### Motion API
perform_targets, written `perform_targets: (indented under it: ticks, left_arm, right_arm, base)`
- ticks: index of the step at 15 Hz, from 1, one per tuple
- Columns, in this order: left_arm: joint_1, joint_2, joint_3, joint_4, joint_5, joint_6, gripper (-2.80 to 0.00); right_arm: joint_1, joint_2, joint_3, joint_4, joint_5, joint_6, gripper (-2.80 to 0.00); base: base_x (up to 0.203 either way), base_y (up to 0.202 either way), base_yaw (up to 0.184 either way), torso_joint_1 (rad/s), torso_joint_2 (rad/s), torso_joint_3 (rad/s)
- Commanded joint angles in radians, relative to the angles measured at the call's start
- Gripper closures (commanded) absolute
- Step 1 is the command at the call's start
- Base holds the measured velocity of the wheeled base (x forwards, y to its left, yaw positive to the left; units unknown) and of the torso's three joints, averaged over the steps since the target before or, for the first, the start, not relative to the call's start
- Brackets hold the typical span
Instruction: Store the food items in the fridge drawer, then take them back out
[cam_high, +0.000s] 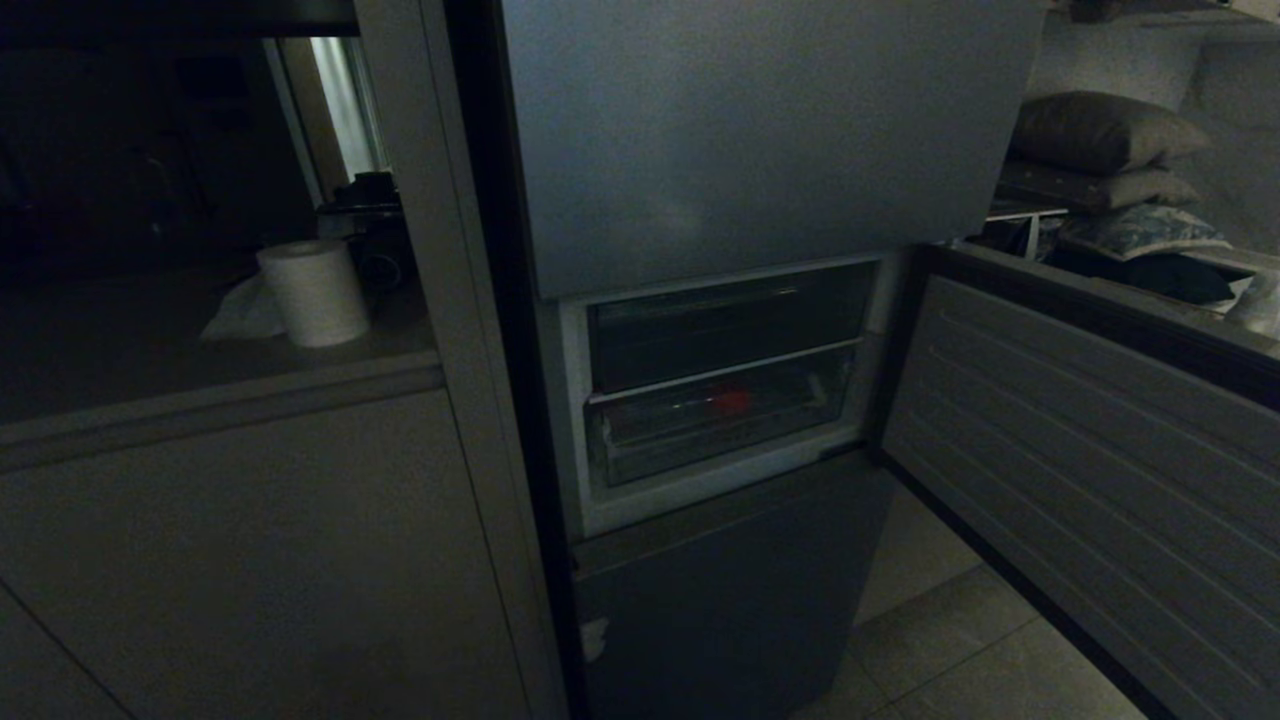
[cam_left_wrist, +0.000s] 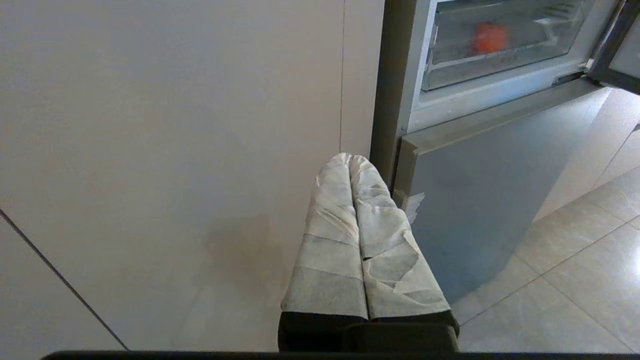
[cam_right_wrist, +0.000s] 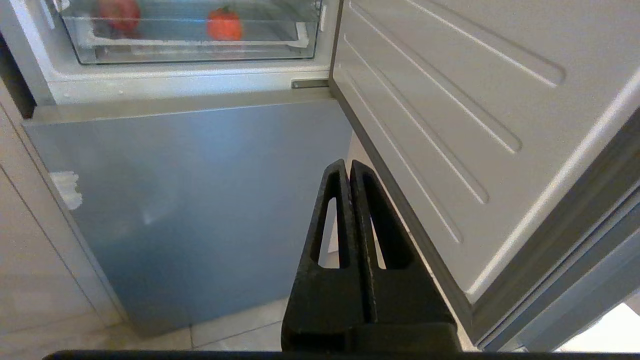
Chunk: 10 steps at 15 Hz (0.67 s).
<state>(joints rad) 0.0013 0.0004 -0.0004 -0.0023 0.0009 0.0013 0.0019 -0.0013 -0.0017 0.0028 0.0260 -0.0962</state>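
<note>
Left claw (cam_left_wrist: 350, 162): you see its two taped fingers pressed together, holding nothing, low before the pale cabinet panel (cam_left_wrist: 175, 125).
Right claw (cam_right_wrist: 347, 167): black fingers together, empty, low before the lower fridge door (cam_right_wrist: 200, 190).
Open door (cam_right_wrist: 450, 100): it swings out on your right, beside the right claw.
Fridge drawer (cam_right_wrist: 190, 47): pushed in, clear front.
Food items (cam_right_wrist: 224, 25): two red pieces lie inside the drawer, apart.
Desk (cam_high: 150, 350): on your left, a paper roll (cam_high: 313, 291) stands there.
Writing: none you can read.
</note>
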Motion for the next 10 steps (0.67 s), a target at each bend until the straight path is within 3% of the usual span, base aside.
perform_targets:
  ticks: [1, 4, 10]
  left_arm:
    - [0.0, 0.0, 0.0, -0.001, 0.001, -0.001, 0.0]
    - [0.0, 0.0, 0.0, 0.001, 0.001, -0.001, 0.0]
    - [0.0, 0.0, 0.0, 0.0, 0.001, -0.001, 0.0]
  right_arm:
    - [0.0, 0.001, 0.0, 0.0, -0.001, 0.004, 0.0]
    - [0.0, 0.001, 0.0, 0.0, 0.0, -0.001, 0.0]
    - [0.0, 0.001, 0.0, 0.0, -0.011, 0.035, 0.0]
  base:
    - [0.0, 0.0, 0.0, 0.0, 0.0, 0.0]
    - [0.001, -0.004, 0.055, 0.004, 0.0, 0.002]
    - [0.002, -0.009, 0.17, 0.005, 0.0, 0.002]
